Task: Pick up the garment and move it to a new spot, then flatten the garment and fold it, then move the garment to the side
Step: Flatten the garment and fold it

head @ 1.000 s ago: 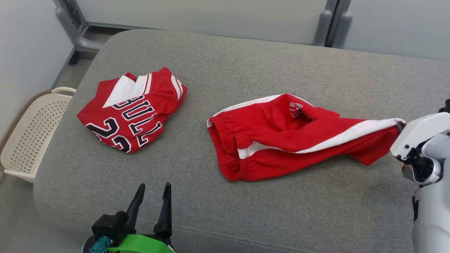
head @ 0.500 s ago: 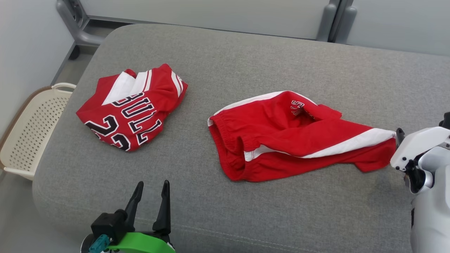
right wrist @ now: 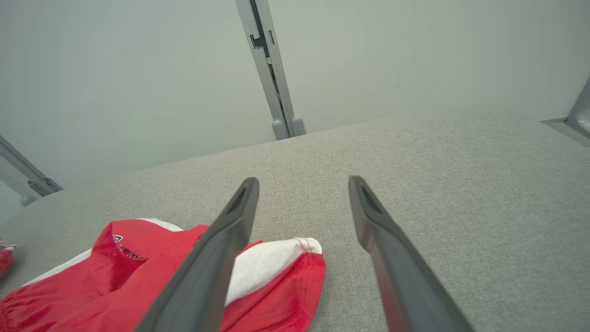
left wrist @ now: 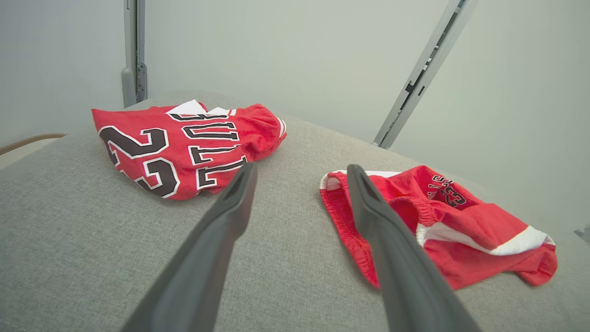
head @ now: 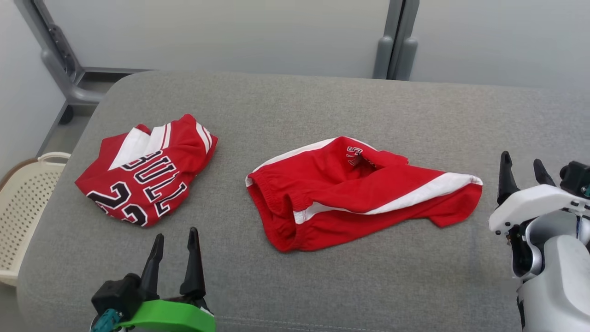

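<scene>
Red shorts with white side stripes, the garment (head: 350, 193), lie crumpled in the middle of the grey cushion (head: 295, 106); they also show as the garment (left wrist: 442, 221) and the garment (right wrist: 138, 276). My right gripper (head: 523, 168) stands open just right of the shorts' leg hem, holding nothing; in its wrist view the right gripper (right wrist: 302, 182) has its fingers spread over bare cushion beside the hem. My left gripper (head: 175, 240) is open near the front edge, between the two red pieces; the left gripper (left wrist: 299, 168) holds nothing.
A folded red jersey (head: 143, 175) with black and white lettering lies on the cushion's left part, seen also as the jersey (left wrist: 184, 143). A cream perforated basket (head: 23, 207) stands on the floor at the left. Grey wall panels and posts (head: 392, 41) run behind.
My right gripper has opened and let go of the shorts' leg end, which now lies on the cushion, and has drawn back to the right. The head camera has shifted.
</scene>
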Robot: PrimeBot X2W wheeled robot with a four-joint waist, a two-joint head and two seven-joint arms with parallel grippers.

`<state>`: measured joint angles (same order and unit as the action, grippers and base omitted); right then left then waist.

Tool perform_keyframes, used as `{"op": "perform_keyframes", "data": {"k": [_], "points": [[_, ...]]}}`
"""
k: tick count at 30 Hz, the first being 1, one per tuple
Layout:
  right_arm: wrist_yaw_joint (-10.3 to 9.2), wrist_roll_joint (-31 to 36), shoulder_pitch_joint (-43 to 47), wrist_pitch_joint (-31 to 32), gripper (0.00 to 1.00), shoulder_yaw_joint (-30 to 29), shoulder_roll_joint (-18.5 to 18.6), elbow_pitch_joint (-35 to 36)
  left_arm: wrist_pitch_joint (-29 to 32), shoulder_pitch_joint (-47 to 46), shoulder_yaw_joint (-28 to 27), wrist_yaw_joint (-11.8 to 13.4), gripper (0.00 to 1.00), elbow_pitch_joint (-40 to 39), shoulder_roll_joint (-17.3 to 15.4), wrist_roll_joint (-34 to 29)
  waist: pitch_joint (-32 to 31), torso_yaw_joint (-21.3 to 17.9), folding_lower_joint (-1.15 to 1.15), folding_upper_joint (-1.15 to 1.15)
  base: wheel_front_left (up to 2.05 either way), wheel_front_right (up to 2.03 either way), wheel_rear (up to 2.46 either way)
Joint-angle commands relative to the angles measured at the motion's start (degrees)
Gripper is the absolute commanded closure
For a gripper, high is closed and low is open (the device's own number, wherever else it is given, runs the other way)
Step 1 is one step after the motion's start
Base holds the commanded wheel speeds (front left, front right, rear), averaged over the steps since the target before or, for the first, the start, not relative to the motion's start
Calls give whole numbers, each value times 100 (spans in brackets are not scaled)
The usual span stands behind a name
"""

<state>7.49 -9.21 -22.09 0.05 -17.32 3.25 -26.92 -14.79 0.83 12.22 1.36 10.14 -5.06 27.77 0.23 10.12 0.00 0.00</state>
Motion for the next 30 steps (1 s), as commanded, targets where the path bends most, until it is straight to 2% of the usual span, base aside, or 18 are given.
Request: {"op": "perform_keyframes", "data": {"k": [1, 10, 18, 30], "points": [[0, -73, 130, -116, 0, 43, 6, 73, -42, 82, -58, 28, 0, -20, -2, 72, -169, -182, 0, 0, 0, 0, 0], [0, -738, 918, -894, 0, 723, -23, 583, 103, 198, -193, 186, 0, -147, 46, 311, -348, -372, 0, 0, 0, 0, 0], [0, -1122, 1547, -1077, 0, 1101, -27, 850, 282, 364, -206, 377, 0, -287, -105, 239, -475, -470, 0, 0, 0, 0, 0], [0, -447, 2127, -898, 0, 1746, -26, 1538, 440, 572, 19, 390, 0, -333, -458, -104, -527, -683, 0, 0, 0, 0, 0]]}}
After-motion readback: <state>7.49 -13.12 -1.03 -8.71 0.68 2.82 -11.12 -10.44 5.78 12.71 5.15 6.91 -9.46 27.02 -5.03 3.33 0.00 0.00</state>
